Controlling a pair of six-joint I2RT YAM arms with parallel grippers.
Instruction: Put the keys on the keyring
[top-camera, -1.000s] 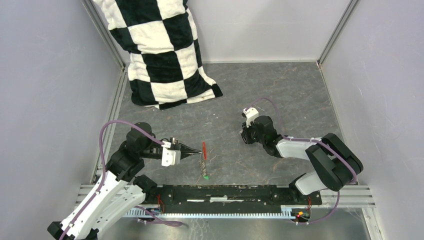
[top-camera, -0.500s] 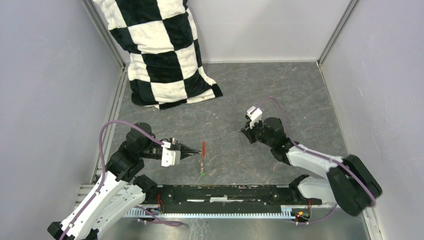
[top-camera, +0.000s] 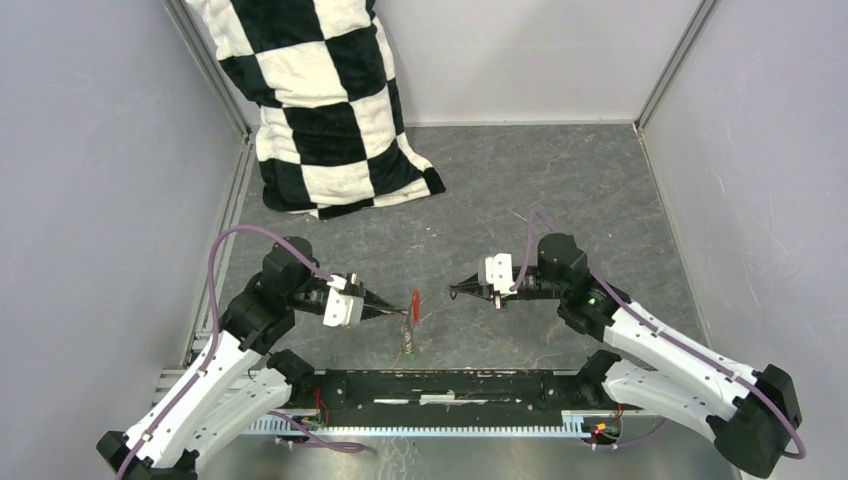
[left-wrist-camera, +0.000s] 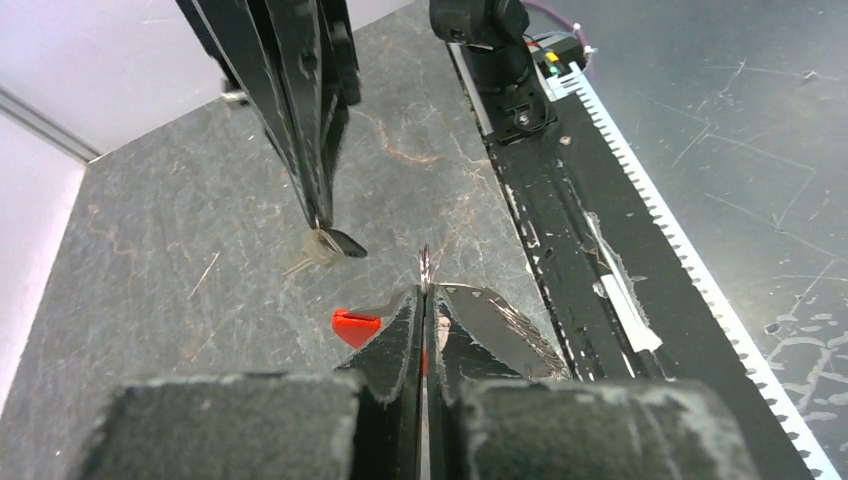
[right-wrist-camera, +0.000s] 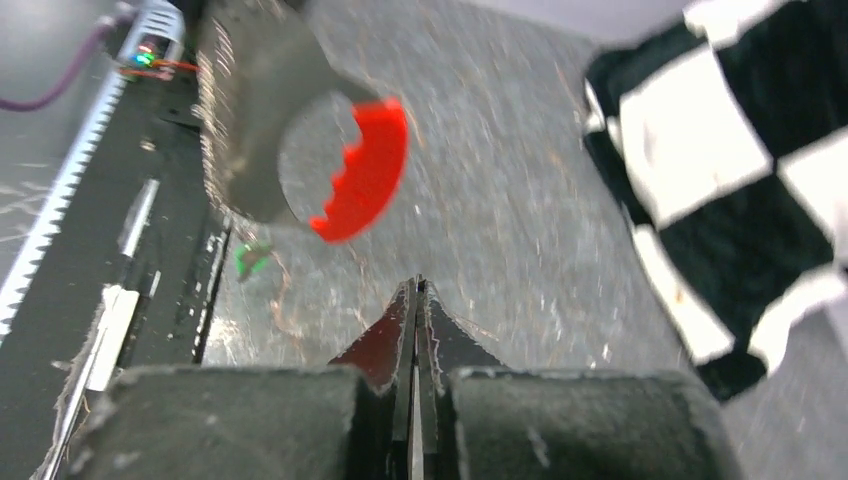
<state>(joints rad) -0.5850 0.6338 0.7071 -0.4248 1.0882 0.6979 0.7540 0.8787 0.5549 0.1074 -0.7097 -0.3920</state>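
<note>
My left gripper (top-camera: 403, 314) is shut on the keyring's thin ring (left-wrist-camera: 425, 262), which sticks out edge-on past its tips (left-wrist-camera: 425, 290). The keyring's red curved piece (top-camera: 415, 302) shows beside the fingers in the left wrist view (left-wrist-camera: 352, 326) and the right wrist view (right-wrist-camera: 372, 170). Its strip (top-camera: 408, 338) hangs above the floor. A green tag (right-wrist-camera: 250, 260) hangs by the strip's end. My right gripper (top-camera: 453, 288) points left, just right of the keyring. It is shut on the black-tagged key (left-wrist-camera: 328, 244). The key is hidden in the right wrist view (right-wrist-camera: 415, 285).
A black-and-white checkered pillow (top-camera: 320, 100) leans in the back left corner. A black rail (top-camera: 450, 385) runs along the near edge between the arm bases. Grey walls close the left, right and back sides of the stone-grey floor (top-camera: 560, 190).
My right arm swung from pointing down at the floor farther back to reaching left toward the keyring, carrying the key. My left gripper shifted slightly right with the keyring.
</note>
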